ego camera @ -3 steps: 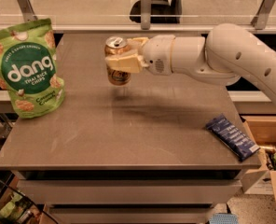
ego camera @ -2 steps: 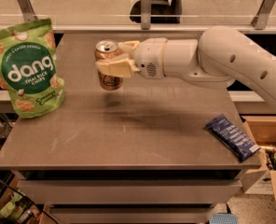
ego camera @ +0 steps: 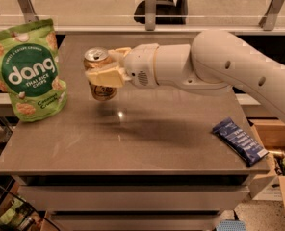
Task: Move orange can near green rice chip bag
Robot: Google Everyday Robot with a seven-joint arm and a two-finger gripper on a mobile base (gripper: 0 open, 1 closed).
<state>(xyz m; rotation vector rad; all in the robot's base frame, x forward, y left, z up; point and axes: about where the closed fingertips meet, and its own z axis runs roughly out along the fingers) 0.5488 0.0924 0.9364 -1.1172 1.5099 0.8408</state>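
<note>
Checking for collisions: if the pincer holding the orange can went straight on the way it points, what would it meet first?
Most likely the green chip bag, standing upright. The pincer, shut on the orange can above the table, points toward it; depth is unclear, so it might pass behind.

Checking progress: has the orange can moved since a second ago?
Yes: the gripper has carried the orange can left, toward the green rice chip bag.

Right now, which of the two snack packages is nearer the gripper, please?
The green rice chip bag, standing upright: the gripper, shut on the orange can, hangs close beside it. The blue wrapper lies flat, well away.
</note>
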